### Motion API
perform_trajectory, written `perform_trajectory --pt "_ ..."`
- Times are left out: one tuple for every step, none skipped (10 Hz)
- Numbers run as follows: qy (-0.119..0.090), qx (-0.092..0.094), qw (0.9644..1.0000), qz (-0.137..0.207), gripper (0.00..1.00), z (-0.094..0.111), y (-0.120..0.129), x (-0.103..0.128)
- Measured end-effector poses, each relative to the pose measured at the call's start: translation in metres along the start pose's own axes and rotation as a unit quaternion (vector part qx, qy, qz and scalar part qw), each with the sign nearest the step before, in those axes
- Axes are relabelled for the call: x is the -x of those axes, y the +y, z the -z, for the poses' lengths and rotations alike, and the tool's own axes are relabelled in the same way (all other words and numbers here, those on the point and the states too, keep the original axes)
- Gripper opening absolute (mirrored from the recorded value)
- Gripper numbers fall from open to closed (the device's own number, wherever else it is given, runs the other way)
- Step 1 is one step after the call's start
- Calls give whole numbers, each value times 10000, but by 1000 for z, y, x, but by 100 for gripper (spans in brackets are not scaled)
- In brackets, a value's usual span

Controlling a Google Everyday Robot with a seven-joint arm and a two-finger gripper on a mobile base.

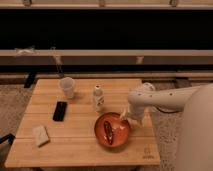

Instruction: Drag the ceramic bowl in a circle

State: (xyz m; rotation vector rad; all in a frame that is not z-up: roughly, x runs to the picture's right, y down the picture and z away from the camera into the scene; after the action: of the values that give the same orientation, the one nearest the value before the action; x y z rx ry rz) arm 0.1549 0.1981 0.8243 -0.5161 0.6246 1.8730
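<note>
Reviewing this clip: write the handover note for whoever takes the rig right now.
Tool: at the far right rim of the ceramic bowl, with the arm reaching in from the right.
Bowl: upright on the front right part of the table, just in front of the bottle.
Done: the tool is at the rim.
Left: the circular drag; how much is already traced cannot be told.
</note>
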Motion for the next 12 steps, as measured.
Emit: perform_trajectory --pt "44 74 10000 -48 80 -2 -4 -3" --pt "78 143 9998 -67 80 -3 -5 -7" --pt "129 207 9997 -69 80 -6 -5 -11" --pt "170 239 9996 -55 80 -8 -4 -15" --pt "213 271 9994 -28 76 -10 -3 -18" --pt "262 300 9992 24 68 -12 0 -22" --pt "312 328 9989 106 56 -15 5 -27" --pt "348 345 9987 171 45 -16 9 -30" --pt "361 355 9985 196 37 -17 10 -31" --pt "368 356 9984 223 25 -16 11 -33" --pt "364 333 9986 196 16 -13 9 -34" --pt "340 296 9989 102 6 -9 3 -34"
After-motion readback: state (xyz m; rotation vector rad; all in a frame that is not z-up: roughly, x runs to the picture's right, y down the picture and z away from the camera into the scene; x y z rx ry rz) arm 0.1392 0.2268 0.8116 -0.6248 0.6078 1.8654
